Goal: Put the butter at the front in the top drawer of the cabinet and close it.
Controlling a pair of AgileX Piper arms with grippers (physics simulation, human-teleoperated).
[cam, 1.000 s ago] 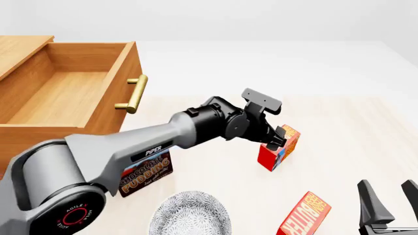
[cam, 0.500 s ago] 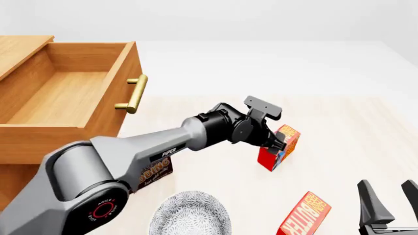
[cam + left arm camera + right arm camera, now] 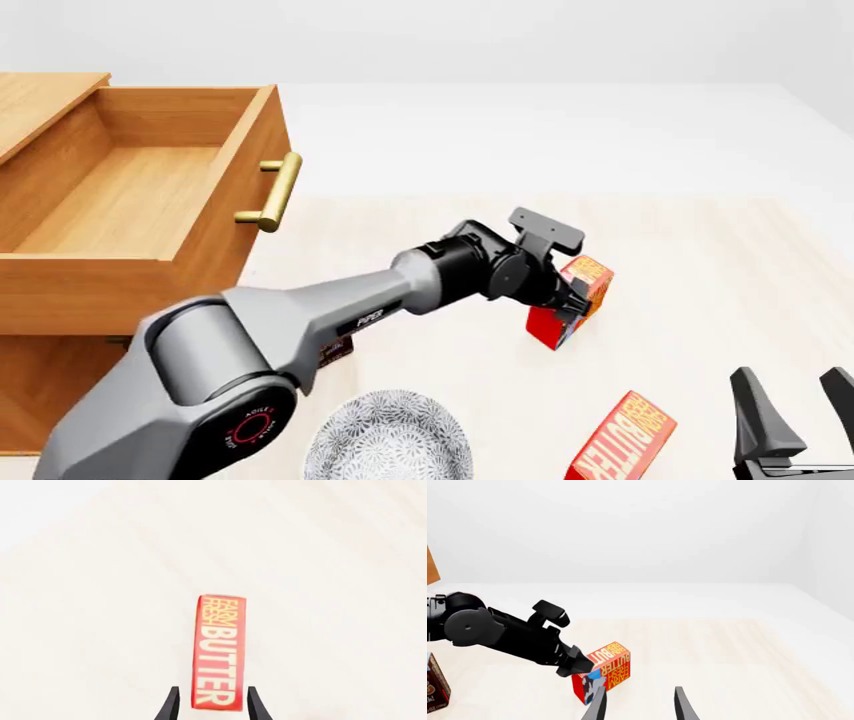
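Pale wooden table [image 3: 747,260]: the front view counts two butter cartons, the butter [image 3: 577,300] between the left gripper [image 3: 574,298] fingers, a twin [image 3: 625,440] nearer.

Left wrist: fingers flank it, touching unclear.

Right wrist: right gripper [image 3: 636,705] spread, empty.

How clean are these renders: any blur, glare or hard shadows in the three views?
Front view: sharp throughout, flat even light, only a faint soft shadow by the butter under the left end effector. Left wrist view: lettering crisp, table pale and nearly washed out. Right wrist view: no glare or blur, background plain white.
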